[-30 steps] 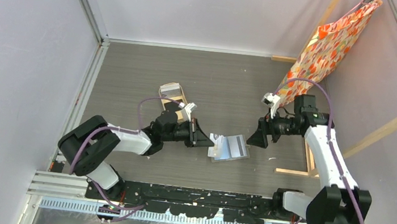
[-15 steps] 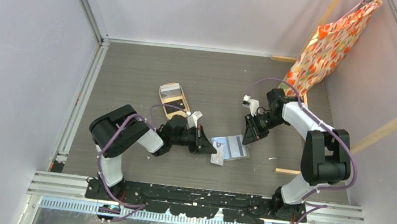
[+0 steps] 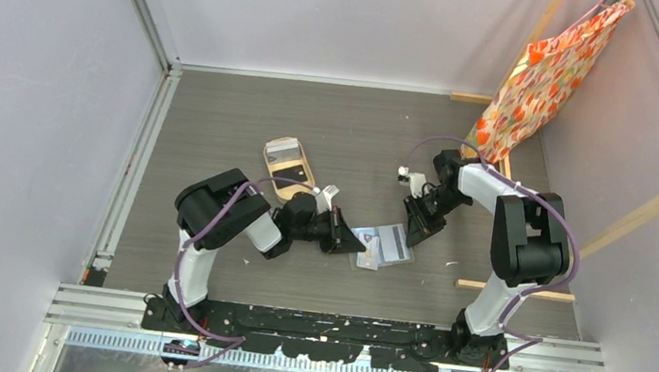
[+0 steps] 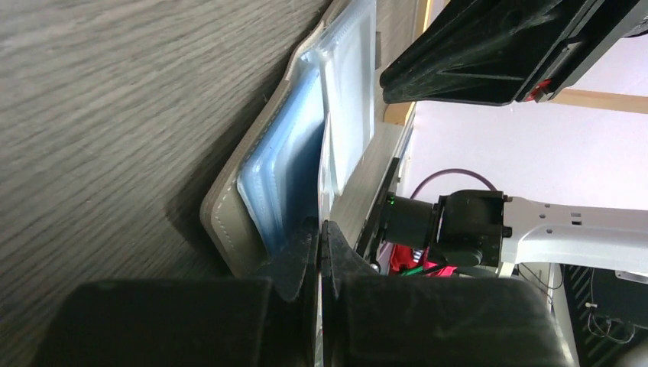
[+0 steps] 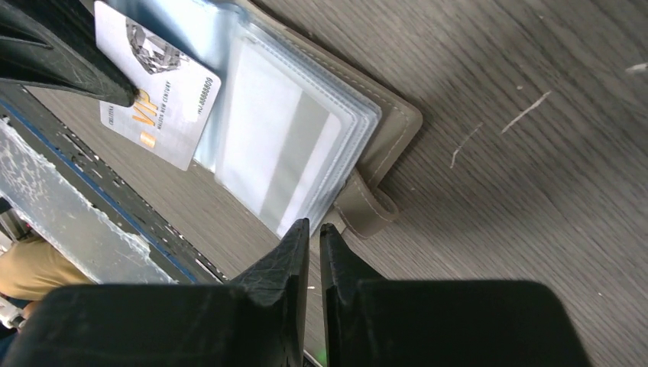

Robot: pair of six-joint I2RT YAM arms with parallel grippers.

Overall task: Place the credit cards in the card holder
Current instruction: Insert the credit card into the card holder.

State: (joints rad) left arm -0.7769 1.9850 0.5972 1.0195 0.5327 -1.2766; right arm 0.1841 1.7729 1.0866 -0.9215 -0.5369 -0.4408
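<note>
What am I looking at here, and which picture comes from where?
Two robot arms are bolted to a table, each ending in a two-finger gripper. The wide picture looks down from above; the other two come from wrist cameras. On the table lie an open wallet with clear sleeves and a tan tray holding cards; a patterned bag hangs far right. The left gripper pinches a white card at the wallet's sleeves. The right gripper, nearly shut, sits by the wallet's snap tab.
</note>
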